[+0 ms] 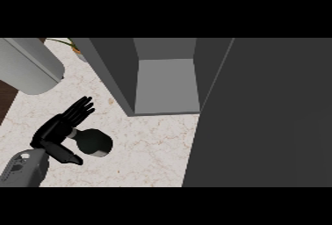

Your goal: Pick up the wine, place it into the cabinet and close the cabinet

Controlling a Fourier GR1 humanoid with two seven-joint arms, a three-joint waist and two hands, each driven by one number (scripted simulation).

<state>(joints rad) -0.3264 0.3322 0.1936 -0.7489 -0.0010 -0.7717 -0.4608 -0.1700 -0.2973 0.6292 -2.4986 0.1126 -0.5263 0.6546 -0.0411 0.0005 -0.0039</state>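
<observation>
Where my view meets its lower left corner, a grey forearm (26, 169) comes in, ending in the black left hand (57, 129). I see its fingers held straight, pointing up and to the right, with the thumb stuck out low to the right; the hand is open. The wine (94, 141), a dark bottle seen nearly from above, sits on the pale marbled bench (149, 149) in the gap between fingers and thumb, just short of the palm, with nothing curled round it. My right hand shows nowhere. Beyond the wine, toward the top centre, stands the grey cabinet (165, 83), open, its inside bare. Its dark door (272, 114) fills the right side. At far left lies a grey rounded object (29, 66), with a plant (71, 46) behind it.
</observation>
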